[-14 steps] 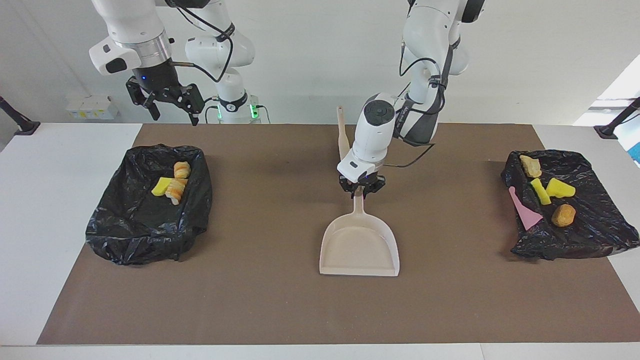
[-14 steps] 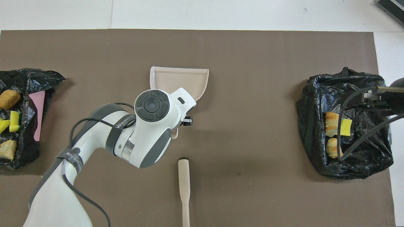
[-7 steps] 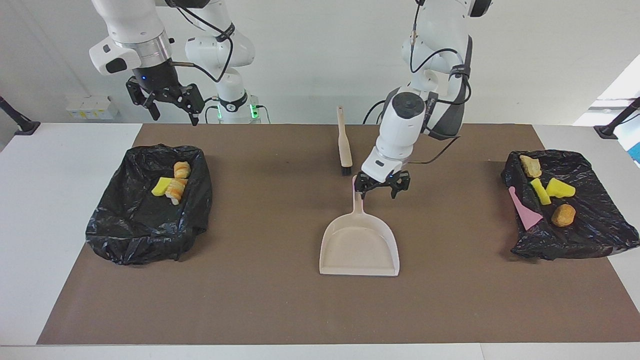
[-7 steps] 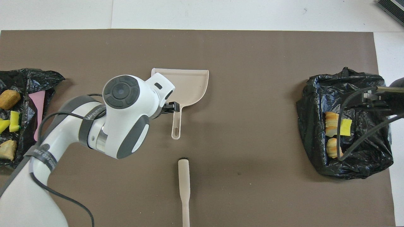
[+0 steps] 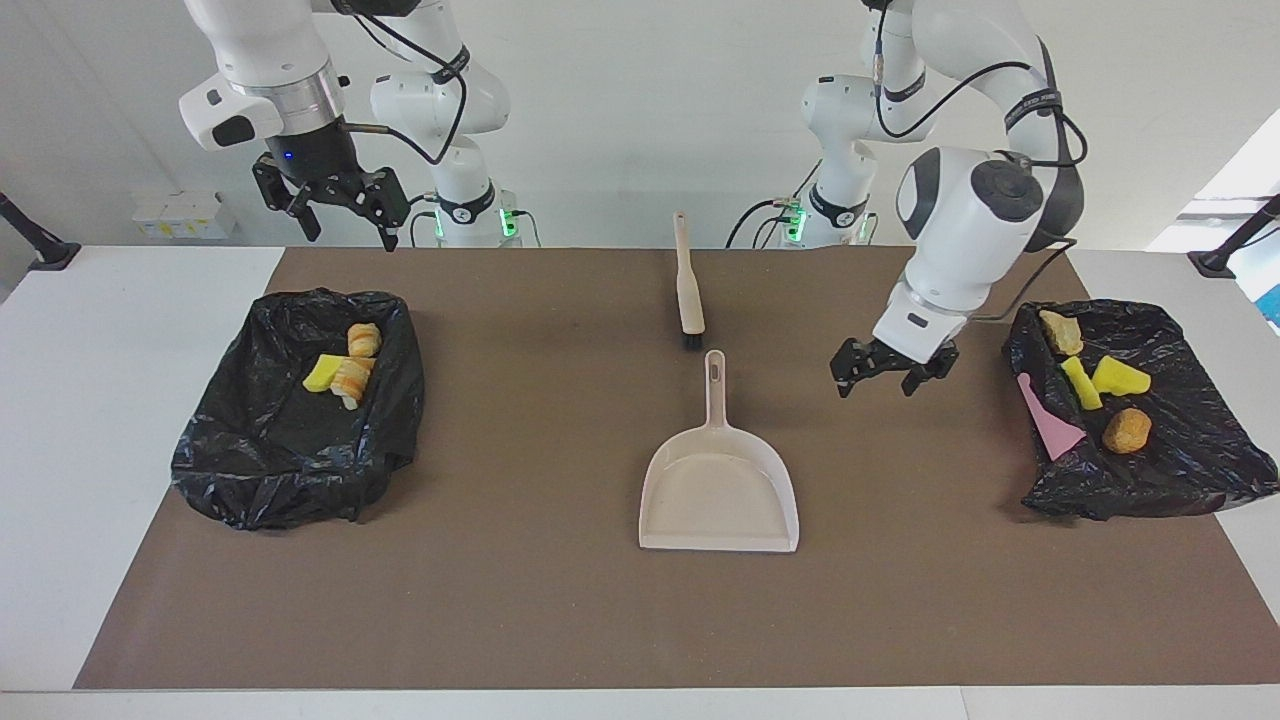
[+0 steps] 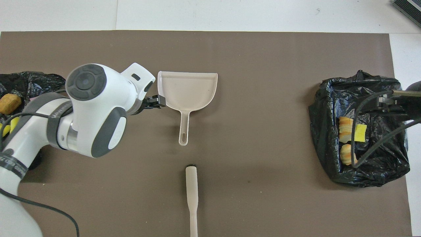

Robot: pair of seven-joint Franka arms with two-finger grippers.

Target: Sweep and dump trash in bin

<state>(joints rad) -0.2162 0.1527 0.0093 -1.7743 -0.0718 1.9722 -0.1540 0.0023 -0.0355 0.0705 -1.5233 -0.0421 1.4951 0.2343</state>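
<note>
The trash lies in two black bags. One bag (image 5: pixel 290 440) at the right arm's end holds a yellow wedge and two bread lumps (image 5: pixel 345 372), also seen from overhead (image 6: pixel 348 131). The other bag (image 5: pixel 1170 470) at the left arm's end holds two yellow wedges (image 5: pixel 1105 378) and two tan lumps (image 5: pixel 1127 430). The beige dustpan (image 5: pixel 718 490) lies flat and empty mid-mat, its handle toward the robots (image 6: pixel 187 89). My left gripper (image 5: pixel 878 378) is open and empty, in the air over the mat between the dustpan and that bag. My right gripper (image 5: pixel 348 222) is open and waits above the mat's edge.
A beige hand brush (image 5: pixel 686 290) lies on the mat nearer to the robots than the dustpan, in line with its handle (image 6: pixel 192 194). A flat pink sheet (image 5: pixel 1045 420) lies in the bag at the left arm's end. The brown mat (image 5: pixel 560 620) covers most of the table.
My left gripper has let go of the dustpan's handle, risen and swung toward the left arm's end of the table. The dustpan stays flat on the mat. The right arm has not moved.
</note>
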